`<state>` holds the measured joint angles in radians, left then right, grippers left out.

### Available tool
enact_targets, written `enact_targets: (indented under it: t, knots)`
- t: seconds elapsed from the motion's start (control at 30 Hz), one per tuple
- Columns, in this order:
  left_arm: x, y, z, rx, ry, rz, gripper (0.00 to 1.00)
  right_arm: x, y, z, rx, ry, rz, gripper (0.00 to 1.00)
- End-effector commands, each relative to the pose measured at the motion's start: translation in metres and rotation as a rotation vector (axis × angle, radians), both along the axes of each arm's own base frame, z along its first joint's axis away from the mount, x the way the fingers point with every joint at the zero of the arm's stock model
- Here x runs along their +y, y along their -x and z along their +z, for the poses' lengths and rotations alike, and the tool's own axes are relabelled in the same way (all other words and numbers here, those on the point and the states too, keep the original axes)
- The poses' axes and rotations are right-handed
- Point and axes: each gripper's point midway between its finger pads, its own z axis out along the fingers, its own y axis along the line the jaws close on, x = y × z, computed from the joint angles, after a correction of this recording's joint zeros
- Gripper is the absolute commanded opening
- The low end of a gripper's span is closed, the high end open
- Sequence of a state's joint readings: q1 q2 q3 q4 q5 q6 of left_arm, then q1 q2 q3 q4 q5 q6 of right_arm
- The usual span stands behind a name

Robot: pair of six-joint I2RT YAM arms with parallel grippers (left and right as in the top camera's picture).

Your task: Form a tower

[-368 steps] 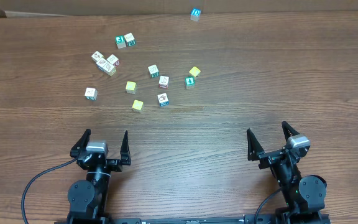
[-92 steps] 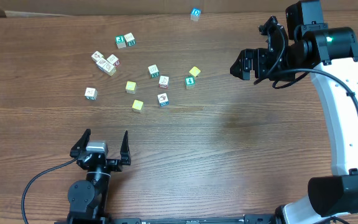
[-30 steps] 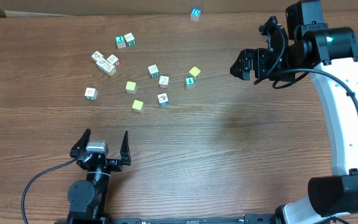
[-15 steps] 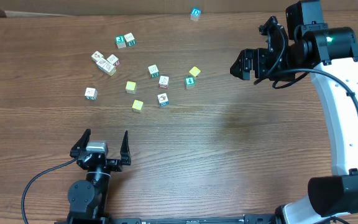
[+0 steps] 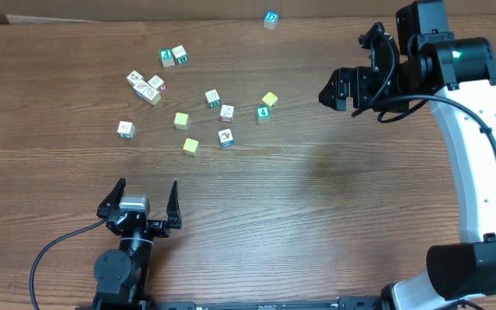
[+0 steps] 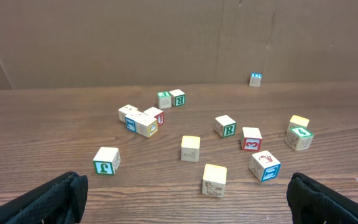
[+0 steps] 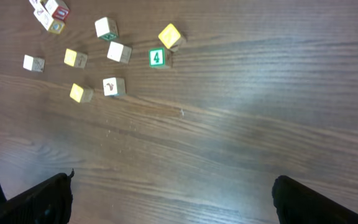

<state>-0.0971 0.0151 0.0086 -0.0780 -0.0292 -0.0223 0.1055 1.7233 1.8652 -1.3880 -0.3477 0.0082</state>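
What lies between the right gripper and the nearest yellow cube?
Nothing but bare table, as the overhead view shows. The open right gripper hangs off to one side of the yellow cube.

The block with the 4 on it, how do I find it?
On the wooden table, find the scattered toy cubes. At the main bunch's right edge, a tilted plain yellow cube sits beside the block with the 4. Only that block shows a green 4 on white on top.
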Motion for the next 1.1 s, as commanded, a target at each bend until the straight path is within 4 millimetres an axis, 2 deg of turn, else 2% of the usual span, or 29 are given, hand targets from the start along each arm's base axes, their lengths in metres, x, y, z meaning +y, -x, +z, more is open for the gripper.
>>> enact_targets:
  t: [0.0, 0.5, 0.6, 1.07]
  knots:
    - [0.0003, 0.0002, 0.0012, -0.010, -0.014, -0.002, 0.99, -0.0013, -0.0083, 0.0178, -0.075, -0.005, -0.012, 1.00]
    - [0.0004, 0.0002, 0.0012, -0.010, -0.014, -0.002, 1.00, -0.0011, -0.0089, 0.0181, -0.077, -0.006, -0.012, 1.00]
    - [0.0004, 0.0002, 0.0012, -0.010, -0.014, -0.002, 0.99, 0.0000, -0.0144, 0.0212, -0.099, -0.016, -0.020, 1.00]
    - [0.0003, 0.0002, 0.0013, -0.011, -0.014, -0.002, 0.99, 0.0039, -0.0117, 0.0218, -0.076, -0.051, -0.037, 1.00]
